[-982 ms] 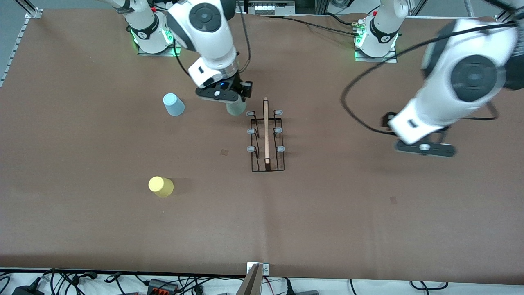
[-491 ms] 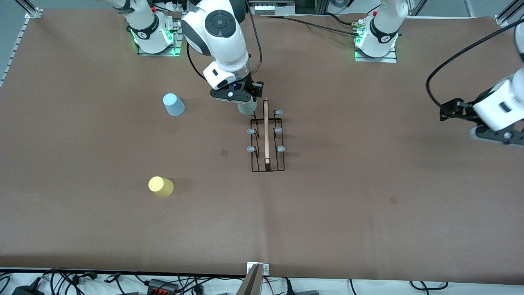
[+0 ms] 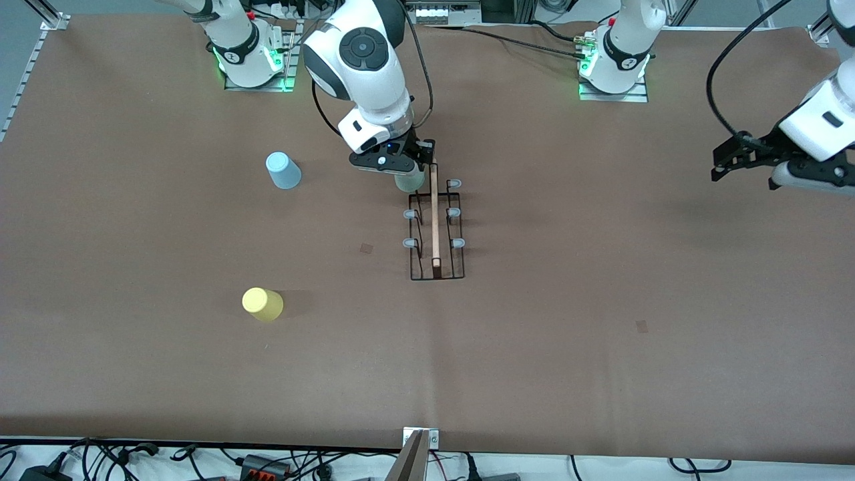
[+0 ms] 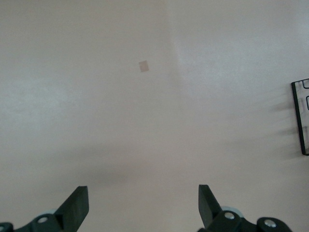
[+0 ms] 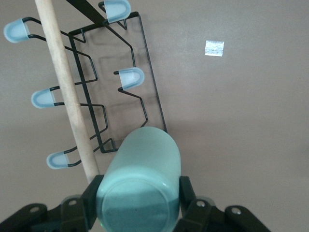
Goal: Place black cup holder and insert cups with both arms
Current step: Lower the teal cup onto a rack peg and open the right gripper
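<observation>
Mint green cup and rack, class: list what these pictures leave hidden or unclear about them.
- Mint green cup, front view: mostly covered by the right hand.
- Sixth peg of the black cup holder, both the front and right wrist views: hidden by that cup.
- Whether cup touches peg: cannot tell.
- Black cup holder, left wrist view: cut off at the edge.

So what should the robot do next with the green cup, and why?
Probably lower it. The right gripper holds the mint green cup over the end of the black cup holder nearest the robot bases, hiding one peg there. Easing down should slip it on. The left gripper waits open over bare table toward the left arm's end.
</observation>
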Controlling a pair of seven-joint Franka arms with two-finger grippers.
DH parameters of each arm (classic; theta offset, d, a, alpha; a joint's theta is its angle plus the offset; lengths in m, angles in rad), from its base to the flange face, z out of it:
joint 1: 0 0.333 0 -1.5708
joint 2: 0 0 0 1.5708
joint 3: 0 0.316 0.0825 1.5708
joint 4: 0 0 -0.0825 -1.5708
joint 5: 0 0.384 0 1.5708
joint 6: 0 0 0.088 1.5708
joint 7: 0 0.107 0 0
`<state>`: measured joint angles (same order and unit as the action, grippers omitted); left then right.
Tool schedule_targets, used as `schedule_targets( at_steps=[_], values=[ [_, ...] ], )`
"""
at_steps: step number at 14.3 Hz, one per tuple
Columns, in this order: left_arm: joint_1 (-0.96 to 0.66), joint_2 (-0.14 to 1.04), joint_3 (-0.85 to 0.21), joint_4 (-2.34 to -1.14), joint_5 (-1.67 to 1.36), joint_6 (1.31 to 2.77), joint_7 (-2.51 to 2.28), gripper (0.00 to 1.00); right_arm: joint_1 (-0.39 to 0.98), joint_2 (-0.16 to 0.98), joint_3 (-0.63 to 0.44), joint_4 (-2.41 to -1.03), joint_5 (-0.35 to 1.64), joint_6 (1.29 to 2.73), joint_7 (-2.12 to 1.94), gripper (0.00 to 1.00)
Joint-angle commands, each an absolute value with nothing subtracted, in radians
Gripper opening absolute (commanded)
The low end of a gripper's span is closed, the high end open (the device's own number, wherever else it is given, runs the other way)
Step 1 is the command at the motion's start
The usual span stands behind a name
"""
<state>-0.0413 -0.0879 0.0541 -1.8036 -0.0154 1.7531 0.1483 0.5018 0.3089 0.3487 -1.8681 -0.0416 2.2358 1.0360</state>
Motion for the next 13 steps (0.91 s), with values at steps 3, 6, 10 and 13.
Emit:
schedule_targets(
  at_steps=[3, 6, 10, 13],
  values=[
    [-0.038, -0.083, 0.051, -1.772, -0.026, 1.697, 0.075, 1.00, 0.509, 0.339, 0.351, -1.890, -0.089, 2.296, 1.066, 0.24],
    [-0.040, -0.083, 0.038, -1.770, -0.025, 1.692, 0.051, 1.00, 0.508, 0.344, 0.351, -1.890, -0.087, 2.298, 1.066, 0.85],
    [-0.040, -0.081, 0.038, -1.770, -0.025, 1.692, 0.051, 1.00, 0.496, 0.327, 0.351, -1.884, -0.087, 2.293, 1.052, 1.00],
    [-0.040, -0.081, 0.037, -1.770, -0.025, 1.692, 0.051, 1.00, 0.441, 0.273, 0.351, -1.882, -0.087, 2.241, 1.000, 1.00]
  ],
)
